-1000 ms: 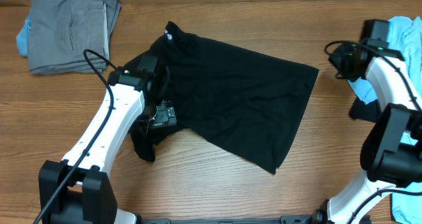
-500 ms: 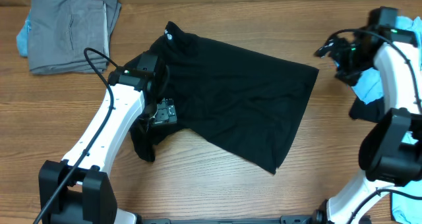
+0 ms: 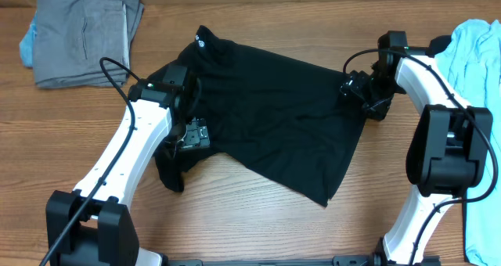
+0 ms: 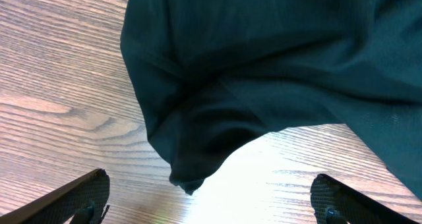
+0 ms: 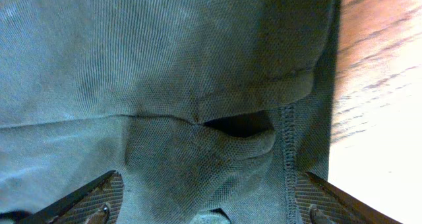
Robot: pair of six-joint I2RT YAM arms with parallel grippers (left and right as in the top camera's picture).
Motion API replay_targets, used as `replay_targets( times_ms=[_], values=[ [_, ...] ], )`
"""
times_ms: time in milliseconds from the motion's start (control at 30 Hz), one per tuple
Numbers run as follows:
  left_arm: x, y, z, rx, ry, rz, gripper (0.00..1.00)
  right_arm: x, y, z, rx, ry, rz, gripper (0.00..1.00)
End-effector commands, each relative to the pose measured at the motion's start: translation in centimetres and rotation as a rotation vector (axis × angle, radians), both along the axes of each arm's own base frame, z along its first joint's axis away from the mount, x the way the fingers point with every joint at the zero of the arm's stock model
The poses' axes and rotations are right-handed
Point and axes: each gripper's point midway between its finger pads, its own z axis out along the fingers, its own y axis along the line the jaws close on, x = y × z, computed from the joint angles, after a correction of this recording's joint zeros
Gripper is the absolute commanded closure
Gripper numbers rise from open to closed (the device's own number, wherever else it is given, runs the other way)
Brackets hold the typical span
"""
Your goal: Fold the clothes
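Observation:
The clothes are a black shirt spread across the middle of the table, with a small white logo near its far left edge. My left gripper hovers over the shirt's bunched left side. In the left wrist view the left gripper is open, and the tip of a dark fold hangs above bare wood between the wide-set fingers. My right gripper sits over the shirt's right corner. The right wrist view shows the right gripper open, with the stitched hem and puckered cloth lying between the fingers.
Folded grey garments lie at the far left on a bit of light blue cloth. A light blue garment runs along the right edge. Bare wood table shows in front of the shirt.
The right arm swung left from the light blue garment at the far right to the shirt's right corner. The left arm and the shirt have not moved.

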Motion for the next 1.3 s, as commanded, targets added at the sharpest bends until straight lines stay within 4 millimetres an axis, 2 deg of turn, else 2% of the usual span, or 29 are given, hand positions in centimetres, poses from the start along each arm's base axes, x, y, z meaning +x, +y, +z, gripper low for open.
replay_targets(
  times_ms=[0,167,300,533,733,900,1000,1133,1267],
  values=[
    [-0.1,0.1,-0.1,0.0,0.006,-0.016,0.0,0.3,-0.5,0.4,-0.016,-0.007,-0.041,0.13],
    [-0.1,0.1,-0.1,0.0,0.006,-0.016,0.0,0.4,-0.4,0.0,-0.016,-0.006,-0.039,0.23],
    [-0.1,0.1,-0.1,0.0,0.007,-0.016,0.0,0.3,-0.4,-1.3,-0.011,0.019,-0.039,0.25],
    [-0.1,0.1,-0.1,0.0,0.006,-0.016,0.0,0.9,-0.4,-1.8,-0.013,0.0,-0.038,0.41],
    [-0.1,0.1,-0.1,0.0,0.006,-0.016,0.0,1.3,-0.7,-1.8,-0.025,-0.018,-0.04,0.66],
    [0.0,0.1,-0.1,0.0,0.006,-0.019,0.0,1.9,-1.6,-1.6,-0.071,-0.035,-0.046,0.81],
    [0.1,0.1,-0.1,-0.001,0.0,-0.023,0.0,2.8,-2.1,-0.8,-0.076,-0.066,-0.057,0.96],
    [0.5,0.0,-0.1,-0.004,-0.015,-0.022,0.0,4.9,-3.5,0.5,-0.081,-0.137,-0.09,0.96],
    [0.7,-0.1,-0.1,-0.007,-0.025,-0.022,0.0,6.9,-5.7,1.5,-0.089,-0.221,-0.145,0.96]
  ],
)
